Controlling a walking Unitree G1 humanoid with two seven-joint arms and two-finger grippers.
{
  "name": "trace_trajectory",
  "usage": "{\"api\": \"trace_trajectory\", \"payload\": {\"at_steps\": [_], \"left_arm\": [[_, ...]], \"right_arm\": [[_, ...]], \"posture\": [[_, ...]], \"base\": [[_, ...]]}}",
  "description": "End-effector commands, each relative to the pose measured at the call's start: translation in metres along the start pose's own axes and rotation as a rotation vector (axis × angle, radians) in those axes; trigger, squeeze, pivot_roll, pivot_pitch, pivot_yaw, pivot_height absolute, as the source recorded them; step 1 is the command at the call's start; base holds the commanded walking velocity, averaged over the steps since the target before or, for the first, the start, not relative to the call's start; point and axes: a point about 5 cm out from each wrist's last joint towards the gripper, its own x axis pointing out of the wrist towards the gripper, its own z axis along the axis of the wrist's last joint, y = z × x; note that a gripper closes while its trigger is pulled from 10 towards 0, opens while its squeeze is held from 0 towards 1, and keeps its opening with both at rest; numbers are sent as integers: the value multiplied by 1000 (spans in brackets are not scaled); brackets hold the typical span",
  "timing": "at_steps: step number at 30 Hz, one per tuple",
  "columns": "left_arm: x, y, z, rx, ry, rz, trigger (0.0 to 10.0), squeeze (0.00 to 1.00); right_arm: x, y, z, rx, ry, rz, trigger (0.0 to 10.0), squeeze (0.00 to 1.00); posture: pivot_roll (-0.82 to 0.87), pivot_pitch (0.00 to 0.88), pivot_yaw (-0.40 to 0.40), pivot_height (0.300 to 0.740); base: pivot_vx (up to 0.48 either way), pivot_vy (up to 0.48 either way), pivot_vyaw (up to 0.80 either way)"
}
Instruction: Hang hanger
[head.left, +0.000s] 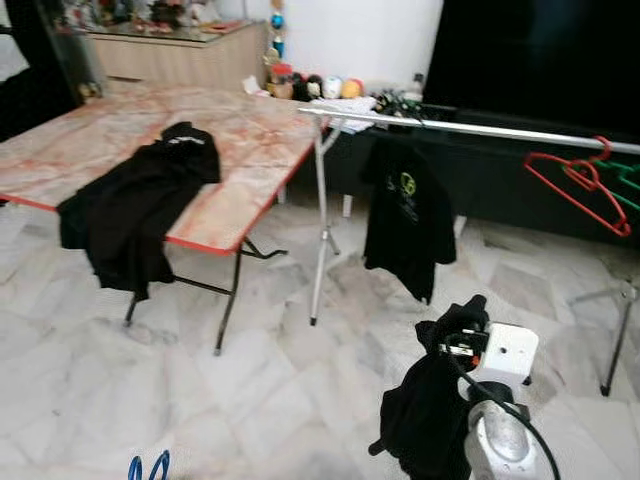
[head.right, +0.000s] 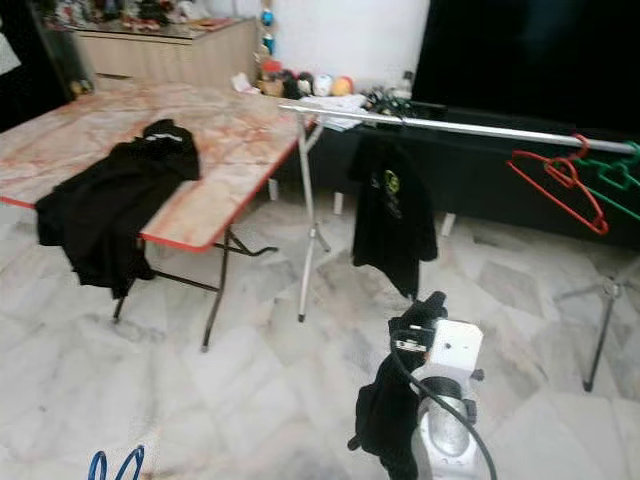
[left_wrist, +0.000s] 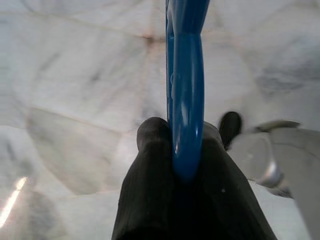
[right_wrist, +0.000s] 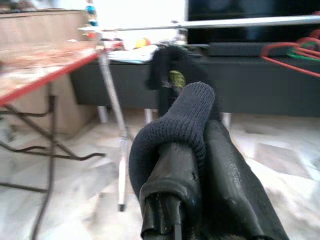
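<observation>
This is a lived-in home, a sitting room doubling as a laundry spot. The floor (head.left: 280, 400) is pale veined marble tile. A folding worktop (head.left: 250, 130) with a marbled top and red edge stands on thin metal legs, a black garment (head.left: 135, 215) draped over its edge. Just beside it a silver clothes rail (head.left: 470, 128) carries a black T-shirt (head.left: 405, 215) and red and green hangers (head.left: 585, 185). Behind runs a low dark cabinet (head.left: 500, 180) under a big dark screen (head.left: 540, 50), with a wooden sideboard (head.left: 180, 55) and colourful trinkets (head.left: 315, 85) along the white wall.
</observation>
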Motion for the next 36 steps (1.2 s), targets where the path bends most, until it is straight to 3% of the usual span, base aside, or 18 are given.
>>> {"api": "trace_trajectory", "payload": {"at_steps": [1,16,27,36], "left_arm": [[0,-2,0,-4,8,-3,10000,0],[1,-3,-1,7,23,6,10000,0],[1,-5,-2,7,33,2,10000,0],[0,-7,-7,-13,47,7,10000,0]], "right_arm": [[2,-7,8,-26,-31,-28,10000,0],[16,-1,20,-34,-62,-43,10000,0],[30,13,33,-53,-106,-12,10000,0],[33,15,34,-68,-113,1,10000,0]], "posture": [[68,0,9,740],[87,0,5,740],[84,23,6,740],[70,35,4,740]], "base": [[0,476,0],[0,478,0],[0,476,0],[0,476,0]]}}
